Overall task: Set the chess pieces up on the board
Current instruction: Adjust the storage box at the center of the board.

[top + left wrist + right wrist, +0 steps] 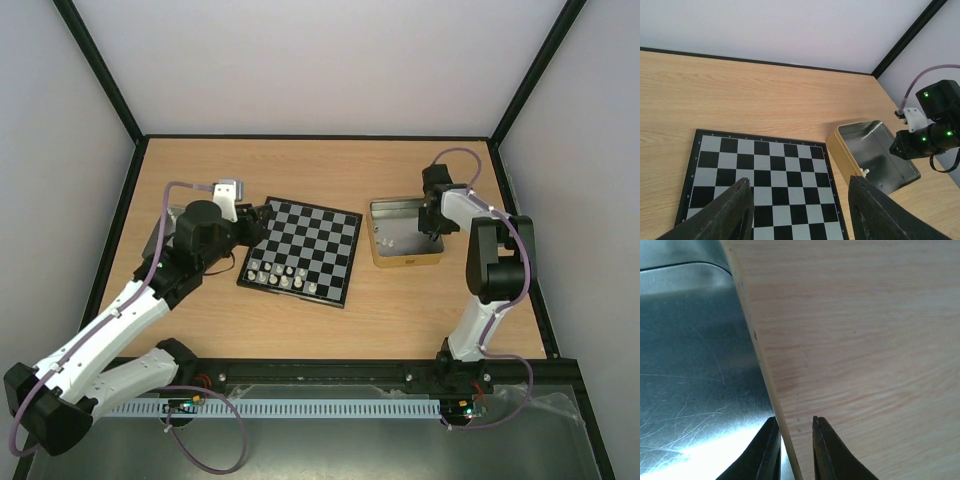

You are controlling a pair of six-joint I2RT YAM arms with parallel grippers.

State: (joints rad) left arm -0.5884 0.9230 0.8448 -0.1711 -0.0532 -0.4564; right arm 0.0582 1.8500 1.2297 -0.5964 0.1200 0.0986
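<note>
Wood, pale brown and stripy, makes the table (300, 170), the biggest thing in the top view. The board (318, 232) lies flat on it, just left of the middle of that view and turned a little. It has black and grey squares and a black rim. To the right of the board, not touching it, sits an open tin (408, 262). The tin is gold outside and shiny silver inside.

My left claw (800, 181) hangs by the board's upper left corner in the top view. In my left wrist view its two dark fingers stand wide apart at the bottom of the frame. Only board squares show between them, and it holds nothing.

My right claw (794, 420) is down at the right side of the tin in the top view. In my right wrist view its fingers are close together at the bottom of the frame. One is over the silver floor inside the tin and one is over the wood outside. The tin's thin wall runs between them. The inside finger looks to be right against the wall, but I cannot tell if the claw is squeezing it.

The chess pieces (283, 278) are tiny. A bunch of white ones stands on the two lowest rows of the board in the top view, toward its lower left corner. A few loose white pieces (390, 242) lie in the left half of the tin, too small for me to tell which kind they are.
</note>
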